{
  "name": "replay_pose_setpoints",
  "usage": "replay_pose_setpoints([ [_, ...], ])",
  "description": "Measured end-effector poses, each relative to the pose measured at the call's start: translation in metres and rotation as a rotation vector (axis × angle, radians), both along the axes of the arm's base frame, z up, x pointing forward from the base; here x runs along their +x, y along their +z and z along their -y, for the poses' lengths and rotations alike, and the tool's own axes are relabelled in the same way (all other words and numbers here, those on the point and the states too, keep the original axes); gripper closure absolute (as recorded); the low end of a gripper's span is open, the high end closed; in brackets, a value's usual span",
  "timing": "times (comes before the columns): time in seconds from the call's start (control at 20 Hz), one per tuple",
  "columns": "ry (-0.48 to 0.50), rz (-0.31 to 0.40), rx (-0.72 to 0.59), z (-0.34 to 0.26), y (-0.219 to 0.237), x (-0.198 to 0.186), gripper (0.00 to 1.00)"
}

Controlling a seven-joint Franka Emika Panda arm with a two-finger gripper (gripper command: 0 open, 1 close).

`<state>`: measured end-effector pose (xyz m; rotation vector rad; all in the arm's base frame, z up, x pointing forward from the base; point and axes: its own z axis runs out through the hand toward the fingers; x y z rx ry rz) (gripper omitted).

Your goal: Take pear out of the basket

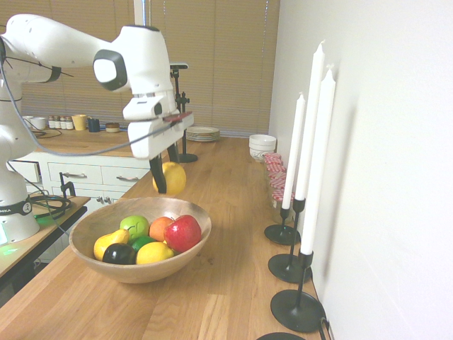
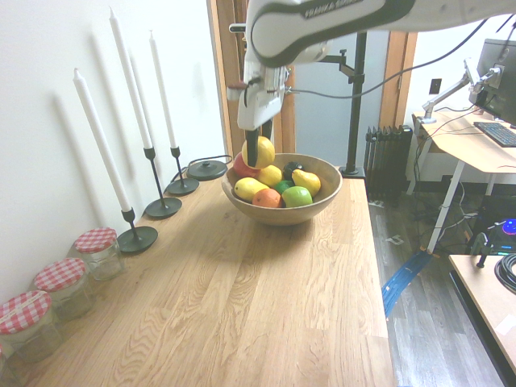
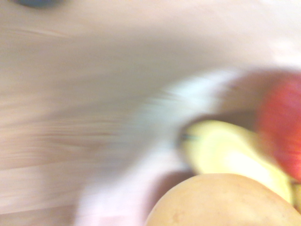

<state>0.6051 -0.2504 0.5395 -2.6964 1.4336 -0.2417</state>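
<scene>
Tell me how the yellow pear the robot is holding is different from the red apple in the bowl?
The pear is yellow; the red apple is red. The pear hangs in the air, clamped in the end effector, while the apple lies in the basket among other fruit. The pear touches no other fruit; the apple leans against a yellow one. Both are round and look about equally big.

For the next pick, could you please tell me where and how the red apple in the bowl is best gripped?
Grip the red apple across its widest middle, coming straight down from above. It sits high against the basket's rim, its rounded top exposed, while two yellow fruits crowd its sides.
</scene>
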Motion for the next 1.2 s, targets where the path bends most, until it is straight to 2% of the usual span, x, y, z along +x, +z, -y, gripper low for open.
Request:
replay_pose_setpoints([
  [0.25, 0.074, 0.005, 0.002, -0.110, 0.011, -0.007, 1.00],
  [0.6, 0.134, -0.036, -0.019, -0.227, -0.049, -0.024, 1.00],
  [1.0, 0.111, -0.105, -0.038, -0.247, -0.131, -0.030, 1.00],
  [1.2, 0.106, -0.128, -0.036, -0.248, -0.155, -0.028, 1.00],
])
